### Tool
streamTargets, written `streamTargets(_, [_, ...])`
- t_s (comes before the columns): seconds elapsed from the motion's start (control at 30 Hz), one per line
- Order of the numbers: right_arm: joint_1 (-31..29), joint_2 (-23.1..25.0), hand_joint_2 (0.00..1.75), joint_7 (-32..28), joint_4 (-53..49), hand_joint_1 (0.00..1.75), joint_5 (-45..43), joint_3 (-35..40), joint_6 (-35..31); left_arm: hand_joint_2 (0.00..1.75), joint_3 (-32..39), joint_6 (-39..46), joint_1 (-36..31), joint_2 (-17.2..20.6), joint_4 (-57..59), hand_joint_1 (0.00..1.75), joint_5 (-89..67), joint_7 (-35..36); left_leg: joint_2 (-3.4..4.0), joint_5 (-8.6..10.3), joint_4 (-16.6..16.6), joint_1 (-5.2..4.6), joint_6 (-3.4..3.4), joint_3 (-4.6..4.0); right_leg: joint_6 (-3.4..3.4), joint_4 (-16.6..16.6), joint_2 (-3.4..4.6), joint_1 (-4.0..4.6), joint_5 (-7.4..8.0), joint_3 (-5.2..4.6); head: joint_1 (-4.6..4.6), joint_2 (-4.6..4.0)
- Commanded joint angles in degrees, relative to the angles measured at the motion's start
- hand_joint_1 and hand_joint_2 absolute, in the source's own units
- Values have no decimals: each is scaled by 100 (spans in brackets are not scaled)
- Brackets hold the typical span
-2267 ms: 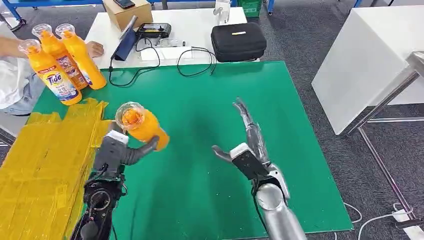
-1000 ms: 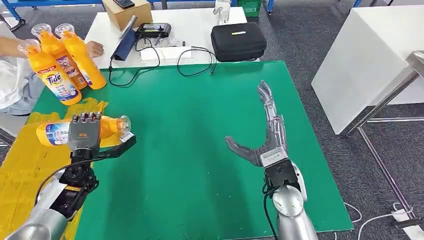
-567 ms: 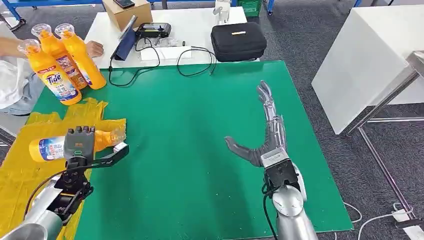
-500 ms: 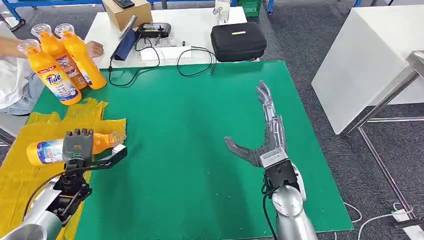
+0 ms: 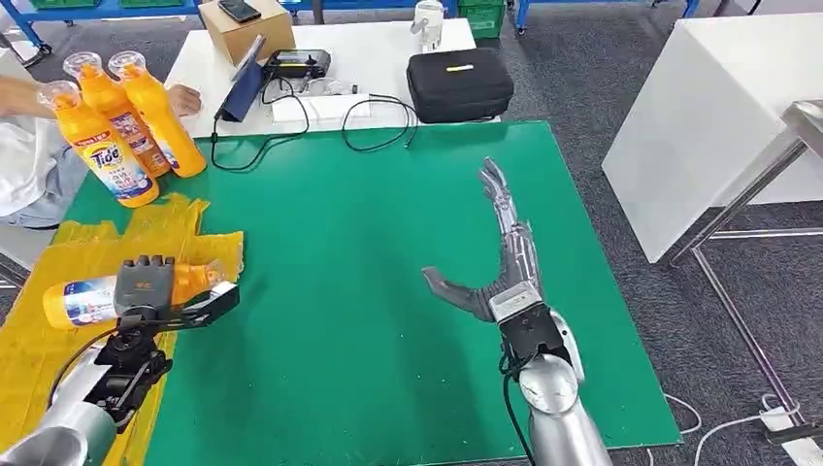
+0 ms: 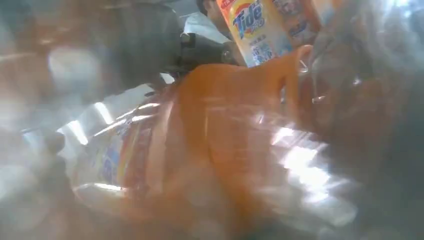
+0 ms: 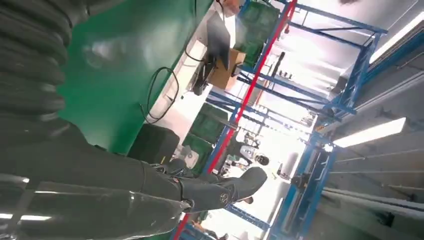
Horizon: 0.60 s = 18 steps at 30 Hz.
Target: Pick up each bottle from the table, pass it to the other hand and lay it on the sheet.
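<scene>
My left hand grips an orange Tide bottle lying on its side over the yellow sheet at the table's left, cap toward the green mat. The left wrist view shows that orange bottle blurred and close against the palm. Three more orange bottles stand upright at the far left corner. My right hand hovers open over the middle of the green mat, fingers stretched forward and thumb out to the left; its dark fingers hold nothing.
A person's hand rests by the standing bottles. Behind the mat a white table carries a black case, cables, a tablet and a cardboard box. Another white table stands at the right.
My left hand swung the bottle from upright over the mat down onto its side and lowered it leftward onto the yellow sheet. My right hand stayed open and rose slightly.
</scene>
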Motion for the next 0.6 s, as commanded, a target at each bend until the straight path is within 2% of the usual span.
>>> streamTargets(0.03, [-314,-100,175,-11,629,0,-5,88,13,175,367,24,336,-267,569,0,14,-30,27,-4,-14,0,-2,33,1,-16,26,0,5,24,0,0])
streamTargets(0.6, [-325,-92,175,7,773,0,18,126,36,175,625,172,410,-379,530,0,9,-109,18,-5,-12,-3,-3,44,1,-10,20,-3,0,36,0,-2])
